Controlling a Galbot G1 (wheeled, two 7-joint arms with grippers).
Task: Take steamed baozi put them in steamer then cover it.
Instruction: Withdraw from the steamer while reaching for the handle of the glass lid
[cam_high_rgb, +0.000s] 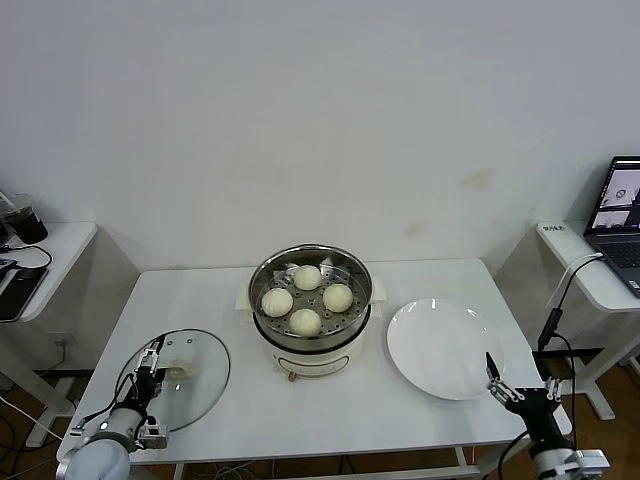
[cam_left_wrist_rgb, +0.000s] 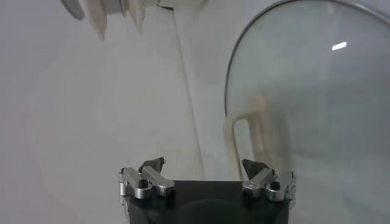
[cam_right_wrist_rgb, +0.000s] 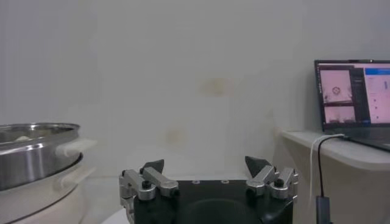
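Four cream-white baozi (cam_high_rgb: 307, 297) lie in the shiny steel steamer basket (cam_high_rgb: 352, 269), which sits on its cream pot base at the table's middle. The glass cover (cam_high_rgb: 205, 378) lies flat on the table at the front left, its cream handle (cam_high_rgb: 183, 369) in the middle. My left gripper (cam_high_rgb: 150, 372) is open and empty over the cover's left part; the left wrist view shows the cover (cam_left_wrist_rgb: 317, 103) and its handle (cam_left_wrist_rgb: 251, 131) just ahead of that gripper (cam_left_wrist_rgb: 203, 167). My right gripper (cam_high_rgb: 510, 386) is open and empty at the front right, beside the plate. It shows open in its wrist view (cam_right_wrist_rgb: 205, 165).
An empty flat white plate (cam_high_rgb: 440, 347) lies right of the steamer. Side tables stand at both ends, the right one with a laptop (cam_high_rgb: 620, 215) and a hanging cable (cam_high_rgb: 556, 300). The steamer rim (cam_right_wrist_rgb: 36, 137) shows in the right wrist view.
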